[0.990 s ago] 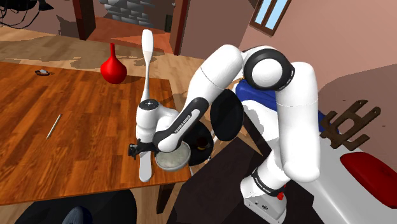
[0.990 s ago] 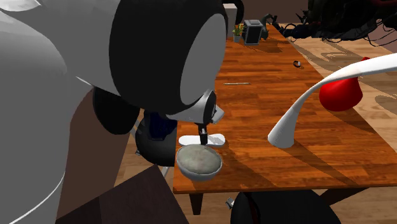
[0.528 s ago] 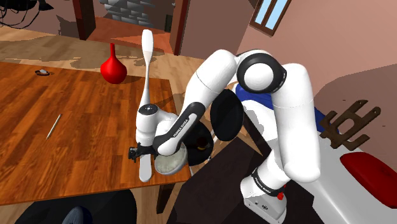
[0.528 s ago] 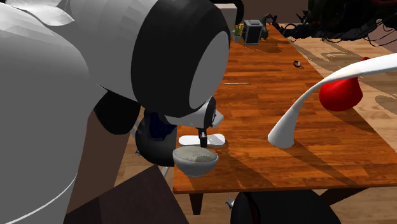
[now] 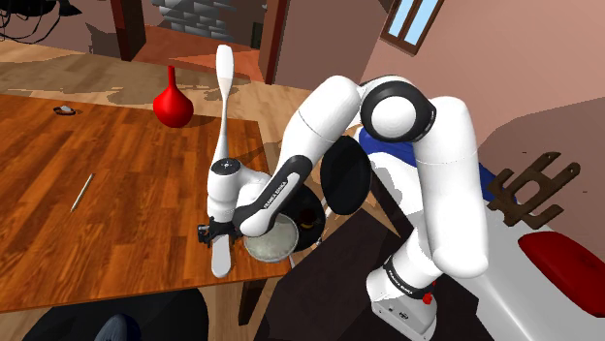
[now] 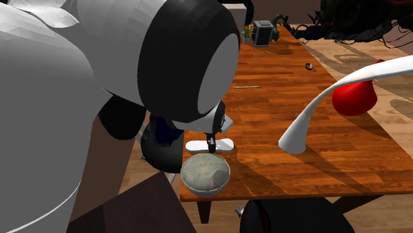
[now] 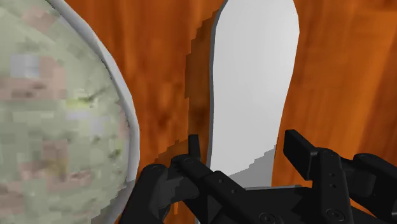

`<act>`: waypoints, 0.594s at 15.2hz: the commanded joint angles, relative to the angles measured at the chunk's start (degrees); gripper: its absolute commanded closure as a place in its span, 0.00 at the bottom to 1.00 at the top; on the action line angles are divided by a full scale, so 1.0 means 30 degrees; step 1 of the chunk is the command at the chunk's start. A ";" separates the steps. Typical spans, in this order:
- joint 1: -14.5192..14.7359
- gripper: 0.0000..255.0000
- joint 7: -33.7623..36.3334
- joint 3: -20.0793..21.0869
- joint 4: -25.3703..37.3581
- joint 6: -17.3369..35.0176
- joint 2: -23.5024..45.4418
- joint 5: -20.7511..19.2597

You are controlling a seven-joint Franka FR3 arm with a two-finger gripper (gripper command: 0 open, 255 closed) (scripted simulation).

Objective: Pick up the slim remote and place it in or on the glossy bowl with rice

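1. The slim remote (image 7: 251,89) (image 5: 221,258), plain white and flat, lay on the wooden table (image 5: 116,194) just beside the bowl (image 6: 205,192) (image 7: 125,105). Its long side ran alongside the bowl's rim, with a strip of bare wood between them, so the two did not touch.
2. The bowl was grey with a glossy rim and full of pale, speckled rice (image 6: 206,173). It sat upright at the corner of the table.
3. The black gripper (image 7: 247,147) (image 5: 207,232) pointed down at the table just beside the bowl, over the middle of the remote.
4. Its fingers (image 7: 300,153) stood well apart, one along each long edge of the remote, with the remote's middle lying between them. A sliver of shadowed wood showed between one finger and the remote. The remote rested flat on the table and was not lifted, and the gripper had hold of nothing.
5. The white arm (image 5: 339,116) bent low, and its forearm crossed close above the bowl in the shoulder view.
6. A red round-bellied vase (image 5: 174,107) (image 6: 354,96) stood well apart from the bowl, farther along the table.
7. A tall white curved object (image 5: 224,87) (image 6: 311,119) rose from the table between the bowl and the vase.
8. A thin pale stick (image 5: 81,192) lay flat on the wood, well apart from the bowl.
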 commanded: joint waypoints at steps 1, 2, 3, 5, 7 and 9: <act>0.0003 1.00 -0.0009 0.0009 -0.0023 -0.0022 0.0019 0.0000; 0.0001 1.00 -0.0011 0.0009 -0.0022 -0.0021 0.0021 0.0000; -0.0004 1.00 -0.0015 0.0012 -0.0024 -0.0024 0.0015 0.0002; 0.0002 1.00 -0.0005 0.0010 -0.0045 -0.0014 0.0003 0.0000; -0.0055 1.00 -0.0038 0.0091 -0.0181 -0.0121 -0.0233 0.0058; -0.0222 1.00 -0.0167 0.0301 -0.0380 -0.0435 -0.0736 0.0222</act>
